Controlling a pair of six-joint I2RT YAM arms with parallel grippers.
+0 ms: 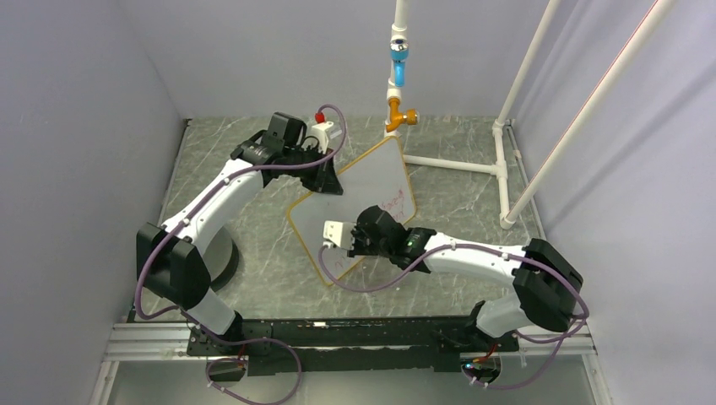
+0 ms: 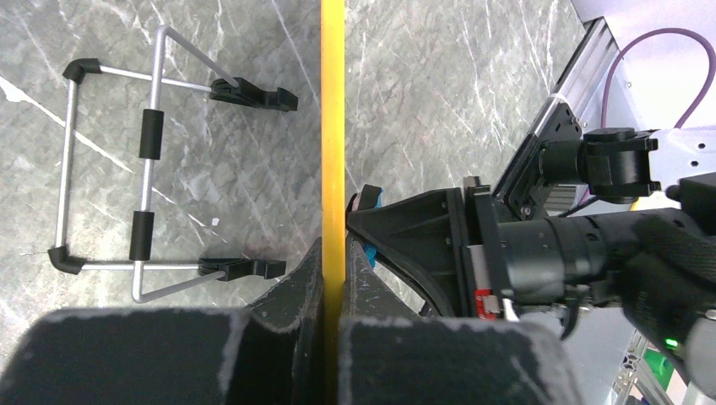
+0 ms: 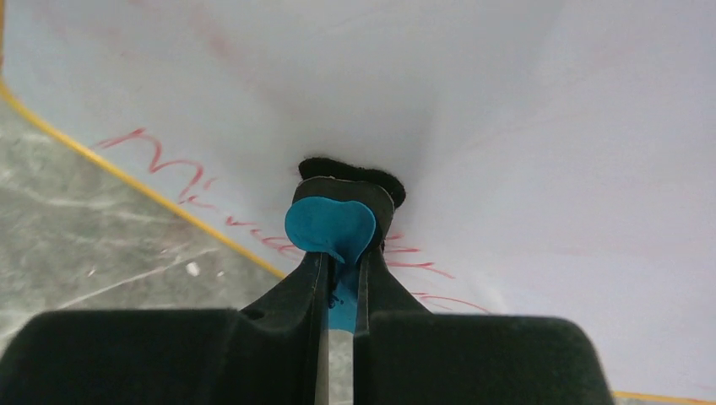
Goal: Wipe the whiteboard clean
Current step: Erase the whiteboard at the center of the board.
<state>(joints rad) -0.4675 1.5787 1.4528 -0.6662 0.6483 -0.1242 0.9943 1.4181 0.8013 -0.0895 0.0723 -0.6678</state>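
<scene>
A: While clamped shut on far-left frame (image 2: 333,126) of whiteboard (image 1: 382,181), mid-bench (image 1: 253,270): left gripper (image 2: 333,283), bracing against wiping push.
B: Agreed. Pinched tight in right gripper (image 3: 338,283): eraser (image 3: 329,224), pressed onto red writing (image 3: 160,152).

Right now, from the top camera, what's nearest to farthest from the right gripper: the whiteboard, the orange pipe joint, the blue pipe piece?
From the right gripper:
1. whiteboard: directly under it.
2. orange pipe joint: behind the board, at the back.
3. blue pipe piece: higher on that pipe.
</scene>
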